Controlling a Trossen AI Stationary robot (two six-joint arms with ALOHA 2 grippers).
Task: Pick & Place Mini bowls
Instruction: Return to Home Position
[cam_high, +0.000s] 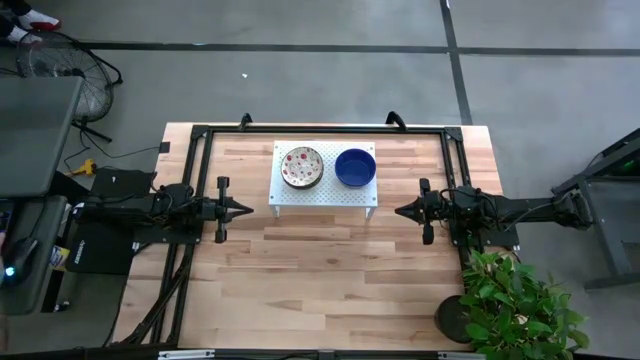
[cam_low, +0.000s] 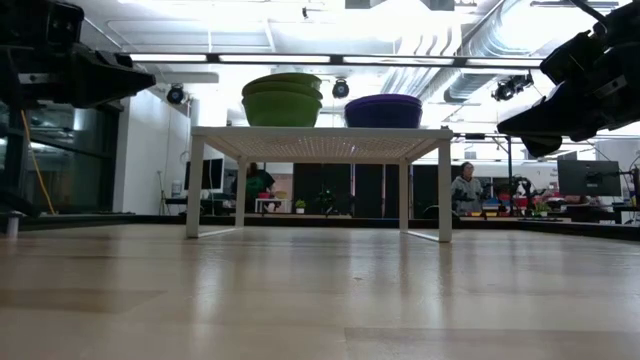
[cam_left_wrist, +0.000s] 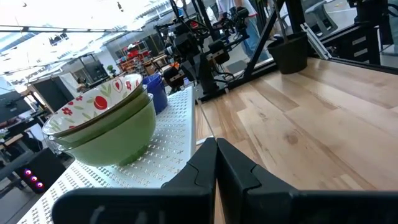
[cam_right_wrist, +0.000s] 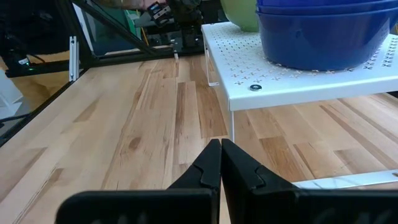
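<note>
Two stacks of mini bowls up on the white rack (cam_high: 322, 194), from the high view: white patterned bowls (cam_high: 302, 166) on the left part, blue bowls (cam_high: 355, 167) just beside them on the right part. Rack at the far middle of the wooden surface (cam_high: 330, 270). Left gripper (cam_high: 248, 209) off to the left of the rack, right gripper (cam_high: 398, 211) off to the right, both pointing in at it, both apart from it, both holding nothing. Green plant (cam_high: 515, 300) at the near right corner. Next, the low view: rack (cam_low: 320, 142) up on its thin legs, white patterned bowls (cam_low: 282, 100) looking green on the outside, blue bowls (cam_low: 383, 110) next to them, close, but hard to tell if touching. Left gripper (cam_low: 145, 75) high at the left edge, right gripper (cam_low: 505, 125) high at the right edge, both well above the surface. A person (cam_low: 465, 188) far back in the room. Next, the left wrist view: left gripper (cam_left_wrist: 216, 146) with its two dark fingers pressed together, nothing between them; white patterned bowls (cam_left_wrist: 102, 118) nested one in another, red flowers and green leaves inside the top one; blue bowls (cam_left_wrist: 155, 90) behind them. Last, the right wrist view: right gripper (cam_right_wrist: 220, 144) with fingers pressed tight together too, empty; blue bowls (cam_right_wrist: 326, 31) on the near end of the rack (cam_right_wrist: 280, 78), green side of the white patterned bowls (cam_right_wrist: 239, 12) peeking out behind.
</note>
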